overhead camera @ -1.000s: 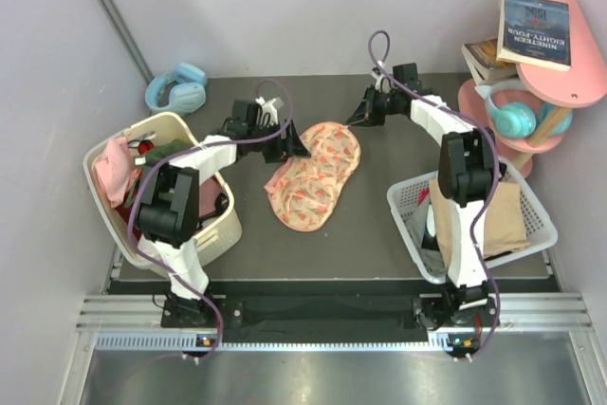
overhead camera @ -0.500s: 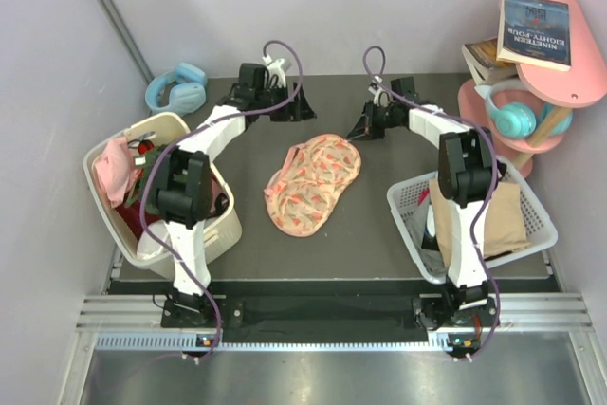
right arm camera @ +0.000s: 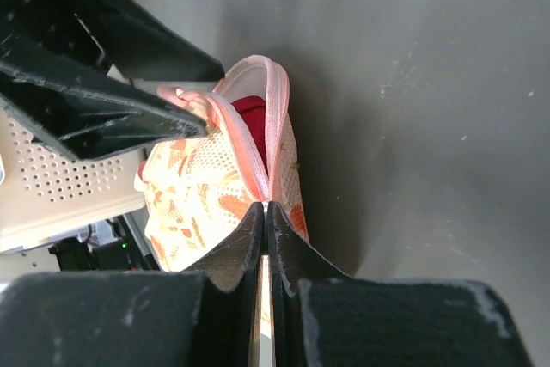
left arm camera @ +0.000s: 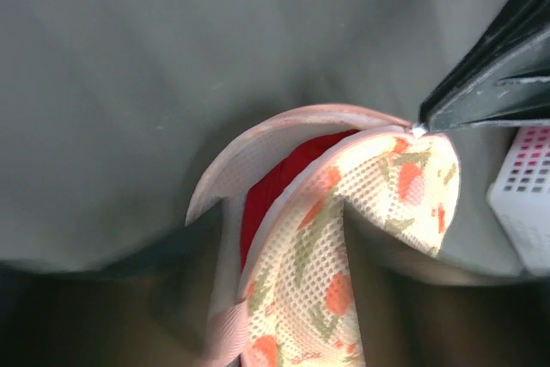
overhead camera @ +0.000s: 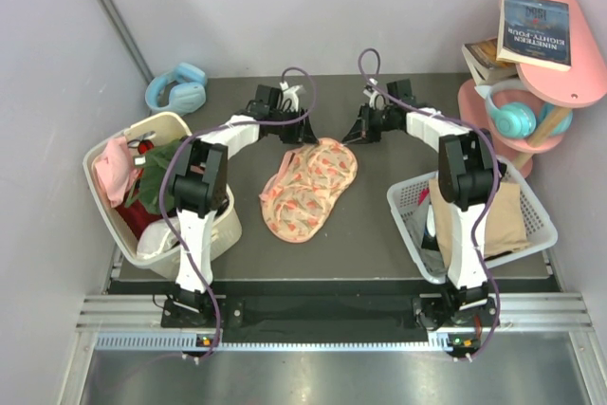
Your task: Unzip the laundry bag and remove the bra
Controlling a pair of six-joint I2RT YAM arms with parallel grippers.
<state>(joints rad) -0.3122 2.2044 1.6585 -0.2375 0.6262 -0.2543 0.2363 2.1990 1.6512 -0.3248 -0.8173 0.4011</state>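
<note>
The laundry bag lies on the dark table, cream-peach with orange print and pink zip trim. Its far end gapes open. The red bra shows inside the gap, and also in the right wrist view. My left gripper is closing on the pink trim at the bag's far-left rim; its tips show in the right wrist view. My right gripper is shut on the bag's rim at its far-right end. The two grippers are close together, only the right one holding the rim of the opening.
A cream basket with pink and green clothes stands at the left. A white mesh basket with tan cloth stands at the right. Blue headphones lie at the back left. A pink shelf with books and teal headphones stands at the back right.
My left gripper swung from the bag's left side round the far end, toward my right gripper. The bag's far end has opened and the bag shifted slightly nearer.
</note>
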